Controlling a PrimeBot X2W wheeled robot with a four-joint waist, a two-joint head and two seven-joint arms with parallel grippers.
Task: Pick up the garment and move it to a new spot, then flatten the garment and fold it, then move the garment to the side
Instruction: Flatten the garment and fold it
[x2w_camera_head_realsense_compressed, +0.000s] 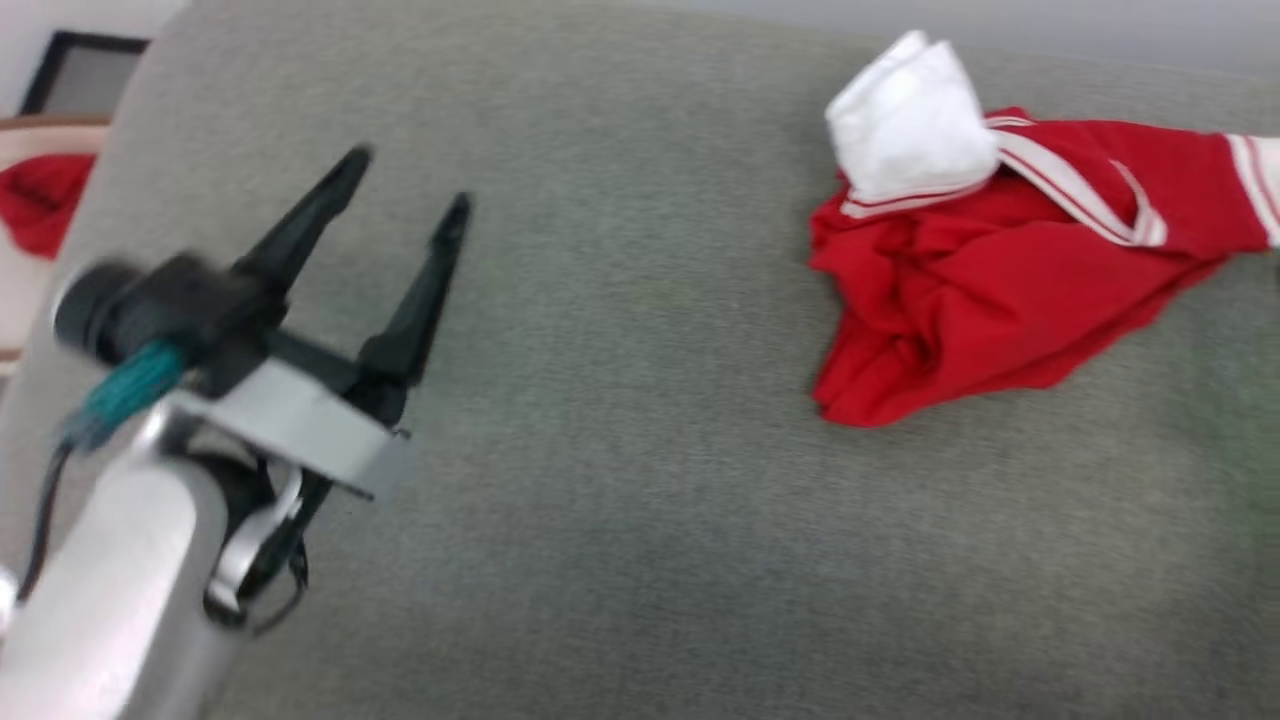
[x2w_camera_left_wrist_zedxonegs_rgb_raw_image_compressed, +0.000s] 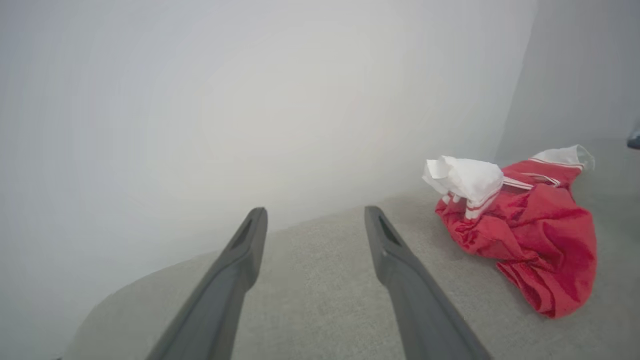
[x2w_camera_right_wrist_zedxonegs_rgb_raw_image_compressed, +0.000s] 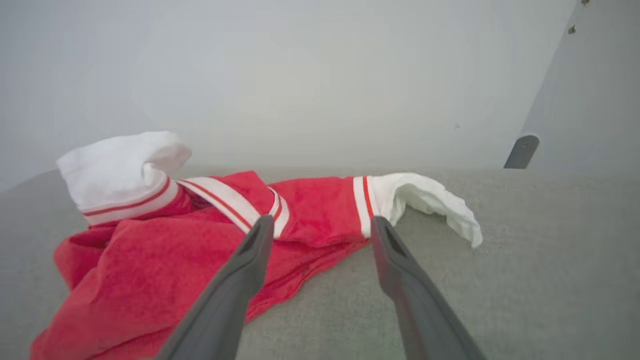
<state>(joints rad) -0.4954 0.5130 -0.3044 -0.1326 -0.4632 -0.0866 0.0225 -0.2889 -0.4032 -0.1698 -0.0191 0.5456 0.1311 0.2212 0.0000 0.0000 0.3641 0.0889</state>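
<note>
Left claw (x2w_camera_head_realsense_compressed: 409, 180), blurred, seemingly spread; garment (x2w_camera_head_realsense_compressed: 1000, 290) cut off rightward.

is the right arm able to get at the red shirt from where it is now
Probably yes: the right pincer stands open right at the garment, which lies crumpled on the grey surface with nothing between them.

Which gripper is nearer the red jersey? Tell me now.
Right. The right gripper stands open at the garment, by its striped sleeve; the left gripper, open too, is well off to its left over grey cushion.
</note>
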